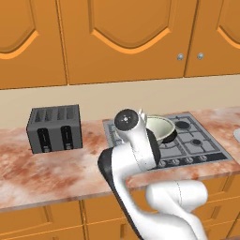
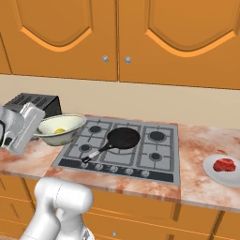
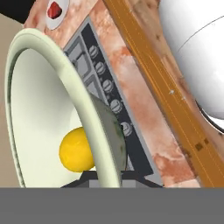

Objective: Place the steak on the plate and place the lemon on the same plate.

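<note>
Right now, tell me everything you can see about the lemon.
The lemon is a small, rounded, bright yellow fruit with a smooth, evenly coloured skin. It sits whole inside the pale greenish-white bowl, low on the bowl's inner surface. In the hand view the bowl's rim hides one side of it. From the right base view it shows as a small yellow patch at the bottom of the bowl, which the gripper holds by the rim above the stove. Nothing but the bowl touches it.

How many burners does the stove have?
5: on the stove, two at the back, one front right, one front left. The frying pan covers the middle one.
</note>
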You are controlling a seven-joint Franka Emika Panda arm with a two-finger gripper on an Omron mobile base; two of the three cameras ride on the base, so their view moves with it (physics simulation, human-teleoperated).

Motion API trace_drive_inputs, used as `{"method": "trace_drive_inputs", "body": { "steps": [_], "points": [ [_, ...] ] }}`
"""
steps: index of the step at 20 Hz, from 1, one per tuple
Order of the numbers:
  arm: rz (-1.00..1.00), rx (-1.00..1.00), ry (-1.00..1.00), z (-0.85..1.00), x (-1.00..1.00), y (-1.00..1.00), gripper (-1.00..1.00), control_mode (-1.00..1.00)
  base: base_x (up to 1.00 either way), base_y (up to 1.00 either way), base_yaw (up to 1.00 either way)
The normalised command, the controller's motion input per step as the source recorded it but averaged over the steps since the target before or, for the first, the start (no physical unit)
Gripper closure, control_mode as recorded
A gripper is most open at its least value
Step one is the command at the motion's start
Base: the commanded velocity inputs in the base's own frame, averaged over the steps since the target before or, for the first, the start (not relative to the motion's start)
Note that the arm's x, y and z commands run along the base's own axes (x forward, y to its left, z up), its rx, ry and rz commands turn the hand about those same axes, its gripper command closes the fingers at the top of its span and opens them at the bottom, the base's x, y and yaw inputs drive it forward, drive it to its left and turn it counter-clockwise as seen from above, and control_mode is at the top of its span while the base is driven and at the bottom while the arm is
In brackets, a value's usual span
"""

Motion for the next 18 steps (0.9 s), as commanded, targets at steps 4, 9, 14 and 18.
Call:
{"method": "trace_drive_inputs", "body": {
  "steps": [4,9,14,18],
  "points": [
    [-0.28,0.14,0.0,0.05,-0.18,-0.59,1.0,-1.0,0.0,0.0,0.0],
    [-0.24,0.15,0.0,0.08,-0.14,-0.66,1.0,-1.0,0.0,0.0,0.0],
    [-0.19,0.18,0.0,0.12,-0.14,-0.72,1.0,-1.0,0.0,0.0,0.0],
    [-0.18,0.16,0.0,0.09,-0.13,-0.73,1.0,-1.0,0.0,0.0,0.0]
  ]
}}
